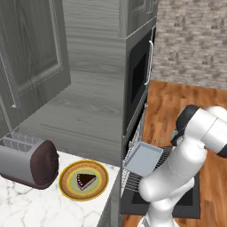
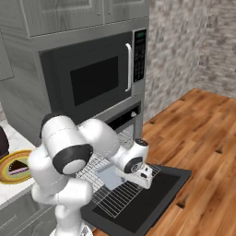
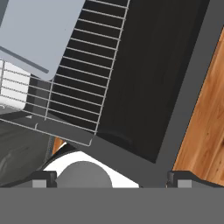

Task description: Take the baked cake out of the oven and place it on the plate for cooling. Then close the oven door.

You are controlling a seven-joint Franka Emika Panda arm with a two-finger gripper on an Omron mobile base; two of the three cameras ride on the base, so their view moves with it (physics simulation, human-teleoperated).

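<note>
Right base view: arm bent low, jaws spread over oven door [image 2: 152,198].

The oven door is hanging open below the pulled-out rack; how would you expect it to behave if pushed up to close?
The oven door looks rigid, probably swinging upward as one panel. The pulled-out rack overhangs it and would likely block closing.

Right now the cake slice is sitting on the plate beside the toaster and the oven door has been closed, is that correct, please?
Not quite: the oven door is open, lying flat with the rack pulled out over it, as the right base view shows. The cake slice is on the plate beside the toaster.
</note>
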